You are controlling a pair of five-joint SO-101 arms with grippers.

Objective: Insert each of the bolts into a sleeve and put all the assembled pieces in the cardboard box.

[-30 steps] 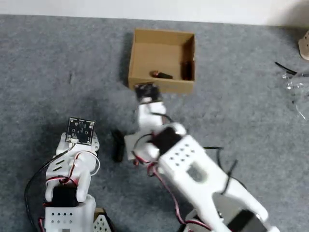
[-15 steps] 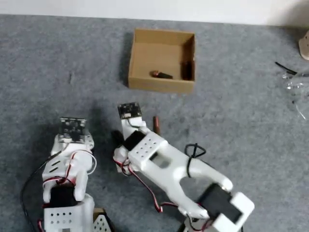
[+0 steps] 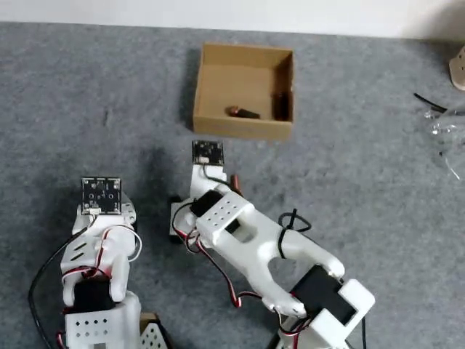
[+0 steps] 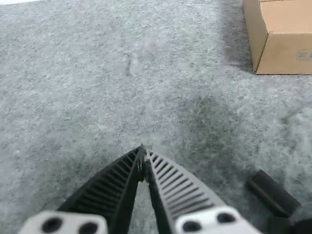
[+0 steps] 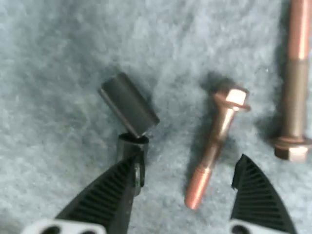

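Change vs. earlier high-view frames: the right arm [image 3: 247, 233] stood stretched out with its wrist board at the front wall of the cardboard box [image 3: 240, 128]. It then pulled back toward its base and now sits a little forward again, wrist well short of the box. The left arm [image 3: 98, 251] has drifted slightly outward, away from the right arm. Box position and contents unchanged.

Right gripper [image 5: 187, 163]: jaws spread wide, holding nothing. The short bolt [image 5: 218, 141], copper-coloured, lies on the carpet between the two fingers, hex head pointing away from the gripper, threaded end nearest it. It is nearer the one finger but touches neither. A black sleeve [image 5: 129, 105] lies tilted just beyond the other finger. A second sleeve [image 5: 130, 148] sits right at that fingertip, partly hidden by it. A long bolt [image 5: 295, 83] lies outside the jaws, beside the short bolt.

Left gripper [image 4: 143, 151]: fingers closed tip to tip, nothing between them, above bare carpet. A dark sleeve lies near it to one side, not touching.

Box: one assembled piece [image 3: 242, 112] lies on the floor by the front wall. A darker item stands against the side wall; I cannot tell what it is.

Writing: small bluish print on the box's outer wall, left wrist view, too small to read.
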